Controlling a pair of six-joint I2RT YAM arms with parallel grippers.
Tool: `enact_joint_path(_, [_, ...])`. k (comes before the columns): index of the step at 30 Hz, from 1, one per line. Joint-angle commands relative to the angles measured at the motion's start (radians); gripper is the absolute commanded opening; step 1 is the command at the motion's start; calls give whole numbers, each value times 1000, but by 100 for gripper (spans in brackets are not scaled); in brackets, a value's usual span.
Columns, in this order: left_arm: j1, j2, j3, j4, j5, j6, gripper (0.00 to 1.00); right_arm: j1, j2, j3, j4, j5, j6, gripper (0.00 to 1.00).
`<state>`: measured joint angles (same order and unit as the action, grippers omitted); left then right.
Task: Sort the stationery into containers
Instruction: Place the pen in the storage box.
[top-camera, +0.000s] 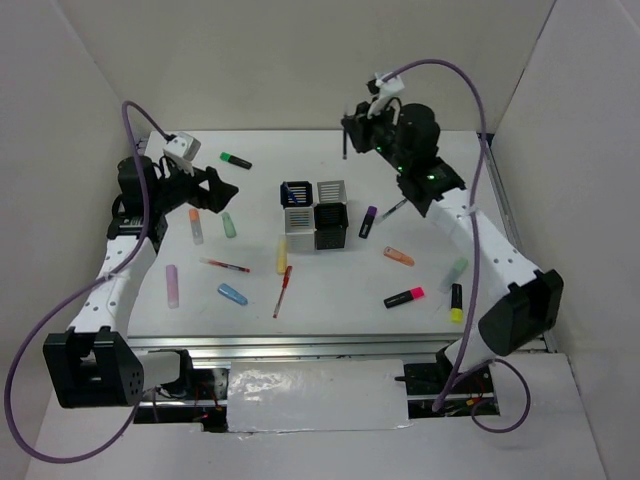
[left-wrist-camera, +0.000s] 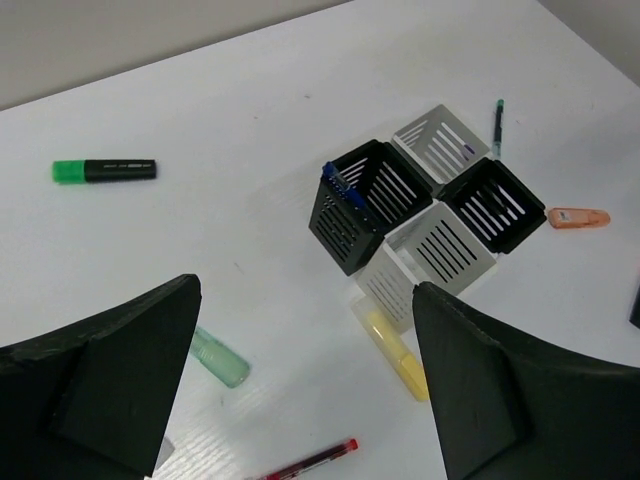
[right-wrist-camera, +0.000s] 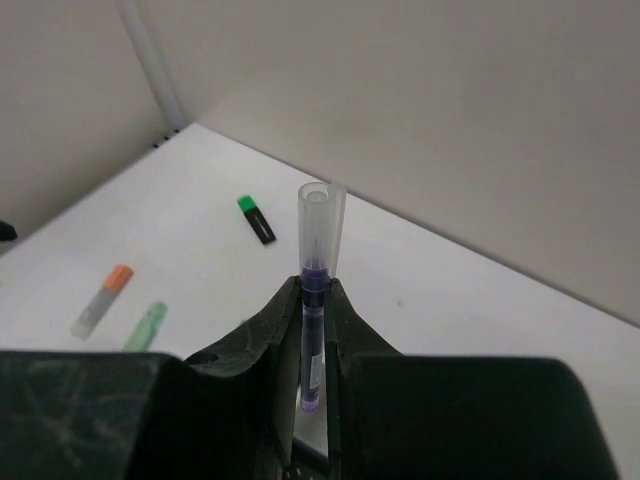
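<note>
— Where are the containers (top-camera: 315, 215) seen?
— Near the middle of the white table (top-camera: 330, 300), as one joined block of two black and two silver-white cups. A blue pen (left-wrist-camera: 343, 190) is stood in one black cup. A yellow marker (top-camera: 281, 256) and a red pen (top-camera: 283, 291) are laid just in front, with other markers scattered around
— And the grippers?
— The left gripper (left-wrist-camera: 305, 300) is held left of the block, jaws wide apart, nothing between them. The right gripper (right-wrist-camera: 316, 285) is held above the table's far side, clamped on a purple pen (right-wrist-camera: 313, 330) whose clear cap sticks out past the fingertips
</note>
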<state>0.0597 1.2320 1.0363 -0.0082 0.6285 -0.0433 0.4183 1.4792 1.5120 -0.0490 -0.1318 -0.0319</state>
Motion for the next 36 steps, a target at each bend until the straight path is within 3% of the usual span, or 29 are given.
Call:
enact_joint_path(1, [9, -57, -27, 74, -67, -23, 99, 65, 107, -1, 326, 122, 58, 0])
enact_joint_path(6, [19, -129, -84, 76, -124, 66, 99, 145, 317, 80, 408, 235, 61, 0])
enact_joint_path(15, [43, -166, -170, 105, -89, 97, 99, 172, 458, 120, 426, 261, 116, 0])
enact_joint_path(25, [72, -92, -180, 148, -44, 83, 99, 212, 475, 47, 397, 274, 162, 0])
enact_joint_path(36, [88, -66, -182, 137, -38, 66, 99, 237, 463, -39, 393, 290, 171, 14])
